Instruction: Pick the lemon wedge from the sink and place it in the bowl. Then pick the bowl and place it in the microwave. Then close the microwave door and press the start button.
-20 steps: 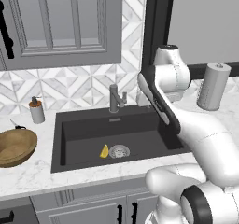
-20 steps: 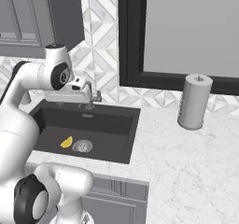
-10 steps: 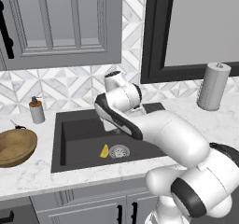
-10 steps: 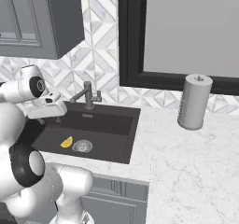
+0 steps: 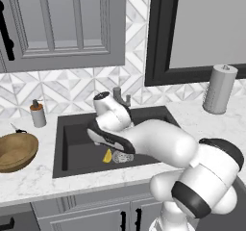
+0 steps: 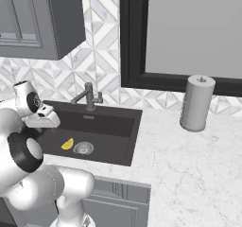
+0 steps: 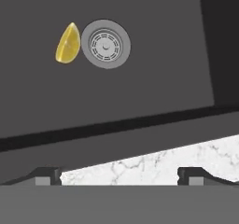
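Task progress: nothing completed, judging by how things lie. The lemon wedge [image 5: 107, 156] lies on the floor of the sink [image 5: 77, 143], just beside the round drain [image 7: 105, 43], so the first pick is not yet made. The bowl [image 5: 15, 150] sits with nothing in it on the marble surface [image 5: 29, 184] near its left edge, well apart from the sink's left wall. Left to do: lift the wedge, drop it in the bowl, carry the bowl to the microwave, shut the door, press start.

Pincer [image 7: 119, 175]: jaws spread wide, holding nothing. The two dark fingertips [image 7: 45, 175] stand far apart at the bottom of the hand view.

Wedge relative to pincer: in the hand view the pincer sits over the sink's rim, where the marble surface meets the basin, and the wedge lies farther into the basin, ahead and toward the left finger's side. No contact; a clear stretch of sink floor lies between them. The hand [image 6: 42, 117] hangs above the sink's left part in the right base view.
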